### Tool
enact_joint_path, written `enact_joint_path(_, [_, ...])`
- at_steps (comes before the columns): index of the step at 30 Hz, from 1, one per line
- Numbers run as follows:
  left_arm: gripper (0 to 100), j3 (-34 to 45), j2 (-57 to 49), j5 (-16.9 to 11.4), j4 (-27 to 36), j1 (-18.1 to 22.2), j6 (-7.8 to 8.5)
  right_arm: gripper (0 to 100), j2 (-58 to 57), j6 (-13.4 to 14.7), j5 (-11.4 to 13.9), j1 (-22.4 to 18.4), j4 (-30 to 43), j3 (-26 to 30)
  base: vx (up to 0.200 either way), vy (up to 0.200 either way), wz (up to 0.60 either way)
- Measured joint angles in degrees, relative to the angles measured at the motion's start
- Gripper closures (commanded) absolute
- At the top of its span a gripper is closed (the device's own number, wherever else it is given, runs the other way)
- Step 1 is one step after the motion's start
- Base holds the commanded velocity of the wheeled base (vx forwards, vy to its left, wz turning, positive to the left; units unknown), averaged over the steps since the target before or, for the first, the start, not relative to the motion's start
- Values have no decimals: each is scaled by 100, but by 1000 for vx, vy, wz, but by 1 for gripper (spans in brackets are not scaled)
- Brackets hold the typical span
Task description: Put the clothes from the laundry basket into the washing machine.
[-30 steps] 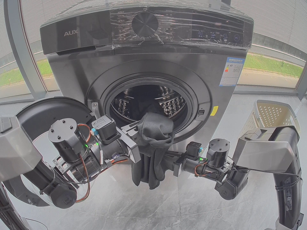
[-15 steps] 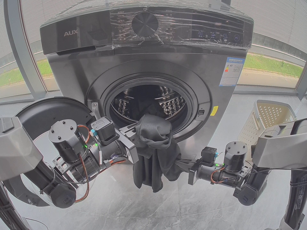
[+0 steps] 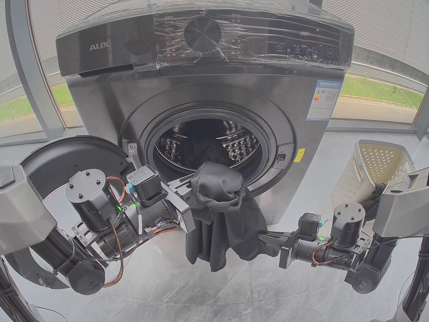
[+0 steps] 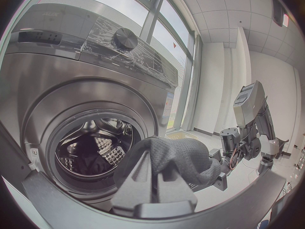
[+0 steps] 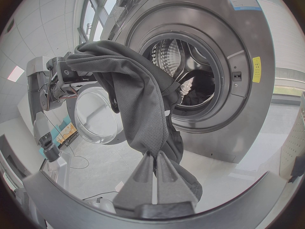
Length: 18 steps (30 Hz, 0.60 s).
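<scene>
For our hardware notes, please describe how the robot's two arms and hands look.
The left arm and right arm have black cylindrical joints, light grey angular shells, orange cables and green lights. The left hand and right hand each have two dark grey wedge-shaped fingers.

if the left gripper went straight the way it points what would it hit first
Past the dark grey mesh garment it grips, the left gripper would probably meet the door-opening rim of the grey washing machine; depth unclear.

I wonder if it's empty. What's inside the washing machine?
Not empty: dark clothing lies low in the shiny perforated drum. The hanging black garment outside covers the opening's lower edge, so anything there is hidden.
</scene>
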Motion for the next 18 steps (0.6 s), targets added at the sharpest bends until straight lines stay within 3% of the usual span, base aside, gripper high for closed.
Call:
enact_joint_path(14, [100, 52, -61, 33, 0, -127, -1, 100, -41, 28, -4, 16, 0, -27, 0, 0, 0])
enact_joint_path(15, [100, 52, -63, 33, 0, -132, 0, 0, -33, 28, -6, 22, 0, -29, 0, 0, 0])
enact_joint_path(18, [100, 43, -66, 33, -2, -149, -1, 0, 13, 33, -1, 46, 0, -60, 0, 0, 0])
